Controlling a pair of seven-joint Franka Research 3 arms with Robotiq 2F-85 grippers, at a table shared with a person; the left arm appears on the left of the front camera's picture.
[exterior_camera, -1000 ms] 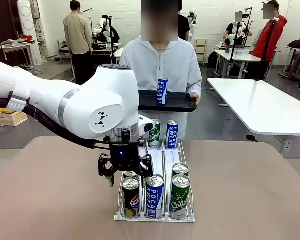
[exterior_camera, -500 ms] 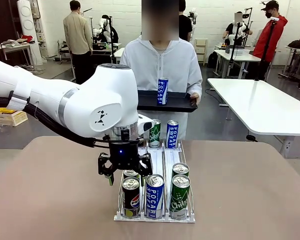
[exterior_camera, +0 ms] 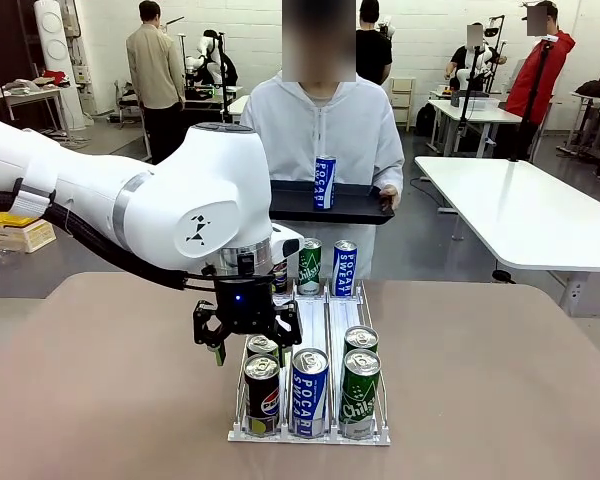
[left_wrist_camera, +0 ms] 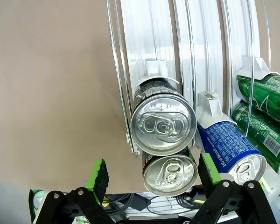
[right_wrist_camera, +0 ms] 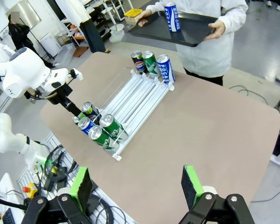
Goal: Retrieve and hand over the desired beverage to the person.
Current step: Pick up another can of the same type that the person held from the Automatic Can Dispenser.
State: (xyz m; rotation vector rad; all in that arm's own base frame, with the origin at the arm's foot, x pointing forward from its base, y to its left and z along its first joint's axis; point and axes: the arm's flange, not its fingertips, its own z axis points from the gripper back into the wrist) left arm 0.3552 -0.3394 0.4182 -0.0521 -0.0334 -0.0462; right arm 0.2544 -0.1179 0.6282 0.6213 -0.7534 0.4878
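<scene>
Brown tabletop [exterior_camera: 90, 390]: bare surface at 8 and 4 o'clock in the front view. White table [exterior_camera: 540, 215] at 3 o'clock, well apart from it. Person in beige jacket [exterior_camera: 156, 70] at 11 o'clock, back turned. Person in red jacket [exterior_camera: 542, 72] at 2 o'clock. Cardboard box [exterior_camera: 15, 234] low at 9 o'clock. White drawer cabinet near far wall, 1 o'clock. Right wrist view: cables [right_wrist_camera: 56, 163] on slatted metal base at 8 o'clock.
</scene>
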